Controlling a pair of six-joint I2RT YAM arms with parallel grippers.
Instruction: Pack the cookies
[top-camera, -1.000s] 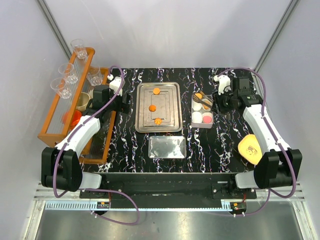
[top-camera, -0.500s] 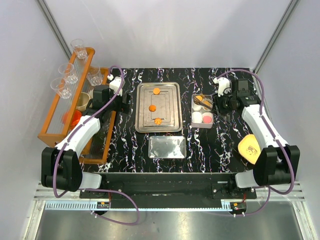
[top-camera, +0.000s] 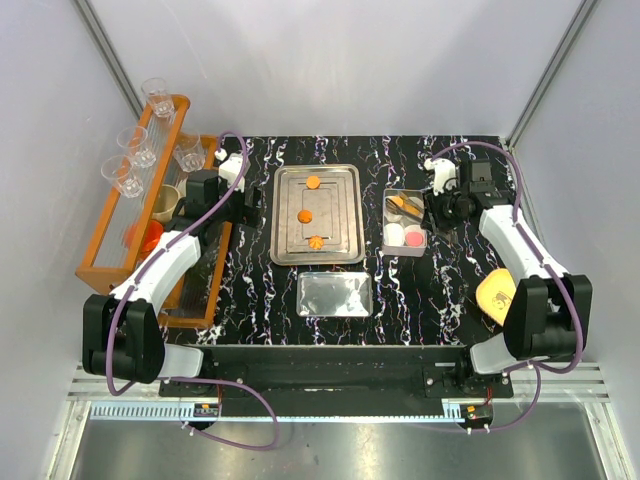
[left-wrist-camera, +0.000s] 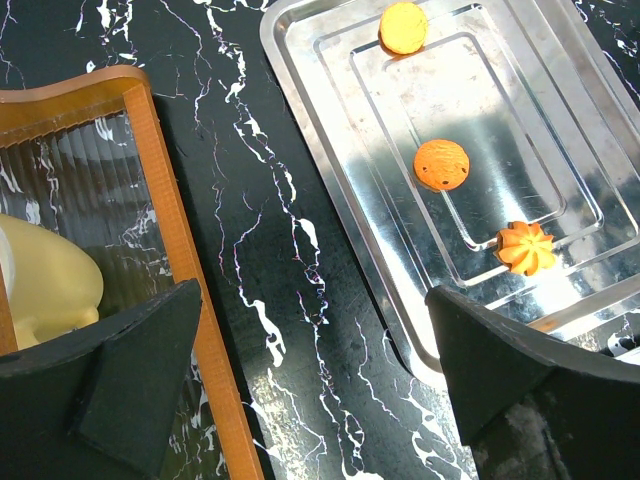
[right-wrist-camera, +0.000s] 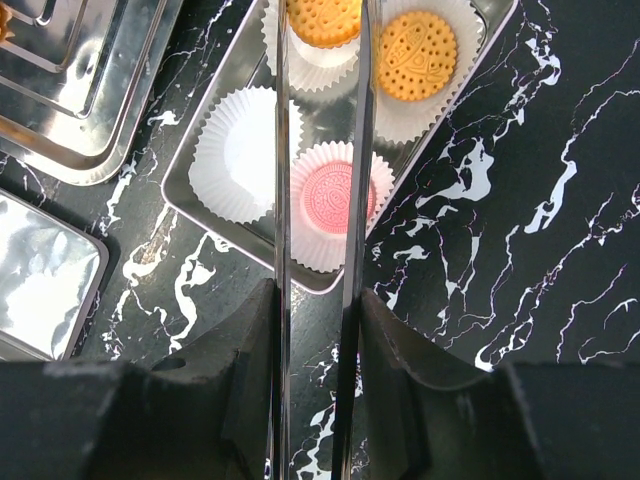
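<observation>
Cookies: three lying on steel tray, three sitting in tin's paper cups. Right tool gripping tongs over tin; left tool hanging open. I'd be squaring the tongs across a tray cookie, targeting the empty cup.

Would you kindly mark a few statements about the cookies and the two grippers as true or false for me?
1. Three orange cookies lie on the steel tray. True.
2. The pink cookie lies on that tray too. False: it sits in a paper cup in the small tin.
3. Every cup in the tin holds a cookie. False: there is one empty cup.
4. The left gripper is open and holds nothing. True.
5. The right gripper grips metal tongs. True.
</observation>
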